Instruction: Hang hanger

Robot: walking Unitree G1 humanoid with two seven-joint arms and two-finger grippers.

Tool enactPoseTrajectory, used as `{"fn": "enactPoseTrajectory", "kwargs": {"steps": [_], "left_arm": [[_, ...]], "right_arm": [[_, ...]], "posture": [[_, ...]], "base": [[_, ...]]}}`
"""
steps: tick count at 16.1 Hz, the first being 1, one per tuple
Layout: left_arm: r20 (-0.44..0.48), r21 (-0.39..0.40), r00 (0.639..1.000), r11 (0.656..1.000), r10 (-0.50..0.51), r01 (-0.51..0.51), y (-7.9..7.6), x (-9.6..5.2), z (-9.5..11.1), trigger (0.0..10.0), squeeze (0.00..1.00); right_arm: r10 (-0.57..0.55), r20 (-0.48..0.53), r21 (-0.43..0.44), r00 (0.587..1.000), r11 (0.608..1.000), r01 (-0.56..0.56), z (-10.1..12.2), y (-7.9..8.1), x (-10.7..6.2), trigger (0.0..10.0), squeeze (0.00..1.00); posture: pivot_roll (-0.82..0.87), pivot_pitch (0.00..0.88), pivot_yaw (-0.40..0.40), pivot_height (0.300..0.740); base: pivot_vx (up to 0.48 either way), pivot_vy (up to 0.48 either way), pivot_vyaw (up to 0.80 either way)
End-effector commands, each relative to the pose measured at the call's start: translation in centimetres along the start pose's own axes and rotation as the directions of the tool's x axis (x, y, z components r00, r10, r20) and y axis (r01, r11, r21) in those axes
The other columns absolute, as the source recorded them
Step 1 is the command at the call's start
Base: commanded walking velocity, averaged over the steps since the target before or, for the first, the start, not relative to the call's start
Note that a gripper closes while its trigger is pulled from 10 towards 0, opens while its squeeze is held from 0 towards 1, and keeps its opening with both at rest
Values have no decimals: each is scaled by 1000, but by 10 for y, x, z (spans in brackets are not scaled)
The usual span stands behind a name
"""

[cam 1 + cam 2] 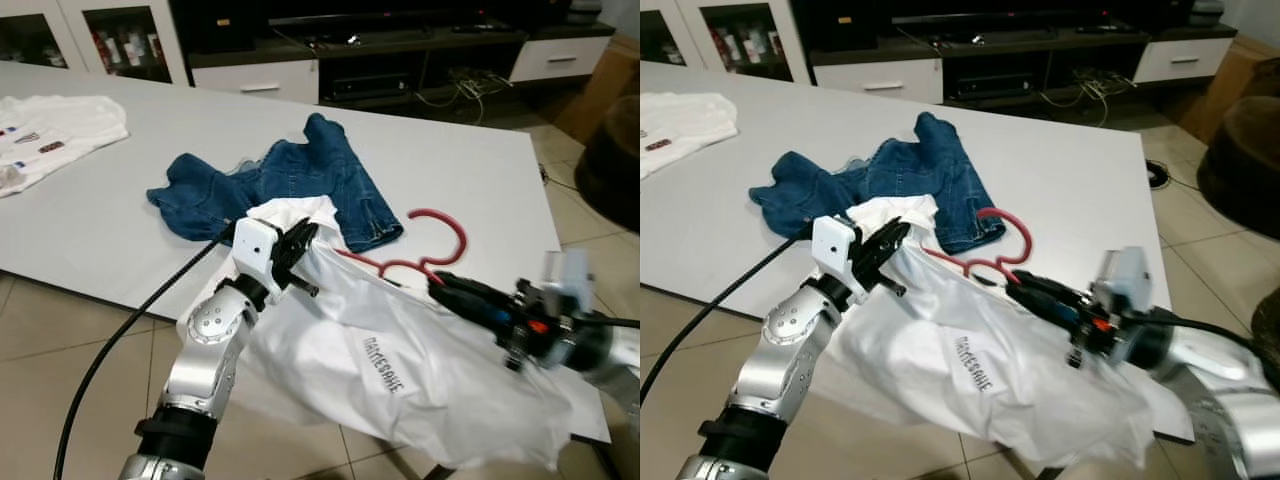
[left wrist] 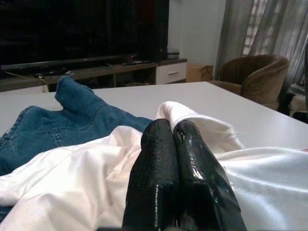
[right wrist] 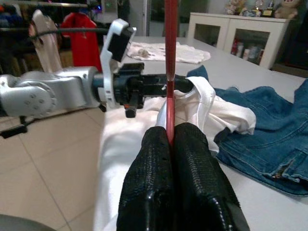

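A red hanger (image 1: 440, 235) is held up above the white table (image 1: 150, 130), its hook showing and its lower part tucked into a white T-shirt (image 1: 400, 360) that droops over the table's front edge. My right gripper (image 1: 440, 283) is shut on the hanger's neck; in the right wrist view the red bar (image 3: 171, 57) rises straight from between its fingers (image 3: 159, 159). At the shirt's collar my left gripper (image 1: 308, 236) is shut, the fabric bunched at its fingertips (image 2: 192, 139). Part of the hanger is hidden inside the shirt.
Blue jeans (image 1: 290, 180) lie crumpled just behind the shirt. Another white shirt (image 1: 50, 135) rests at the table's far left. A dark TV cabinet (image 1: 350, 60) stands beyond the table, a brown armchair (image 1: 610, 160) at the right. A black cable (image 1: 130, 320) trails from my left arm.
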State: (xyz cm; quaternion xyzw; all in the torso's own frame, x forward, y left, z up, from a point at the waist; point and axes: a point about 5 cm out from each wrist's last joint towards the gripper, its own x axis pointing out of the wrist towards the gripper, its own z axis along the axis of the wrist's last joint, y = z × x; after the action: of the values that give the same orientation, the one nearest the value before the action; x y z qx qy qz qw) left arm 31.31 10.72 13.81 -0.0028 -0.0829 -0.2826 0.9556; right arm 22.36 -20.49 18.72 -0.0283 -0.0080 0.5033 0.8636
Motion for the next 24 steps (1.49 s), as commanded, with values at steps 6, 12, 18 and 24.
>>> {"fn": "enactPoseTrajectory", "kwargs": {"steps": [6,12,18,24], "left_arm": [[-26,5,1000,1000,-18,18,-2,1,-3,2667,0],[-15,0,999,1000,-31,31,-8,3,-1,2667,0],[-24,1,999,1000,-30,30,-7,0,-3,2667,0],[-27,-4,999,999,-34,34,-10,1,-4,2706,0]], "right_arm": [[1,98,-6,995,1000,-1,24,-7,-16,10000,0],[-102,-7,-119,995,988,101,6,-15,5,10000,0],[-170,9,-143,985,975,170,13,-28,-13,10000,0],[-99,29,-93,995,990,102,14,-19,-15,10000,0]], "posture": [[21,35,37,740],[28,31,33,740],[31,24,34,740],[24,25,32,740]], "base": [[0,0,0],[0,0,0],[0,0,0],[0,0,0]]}}
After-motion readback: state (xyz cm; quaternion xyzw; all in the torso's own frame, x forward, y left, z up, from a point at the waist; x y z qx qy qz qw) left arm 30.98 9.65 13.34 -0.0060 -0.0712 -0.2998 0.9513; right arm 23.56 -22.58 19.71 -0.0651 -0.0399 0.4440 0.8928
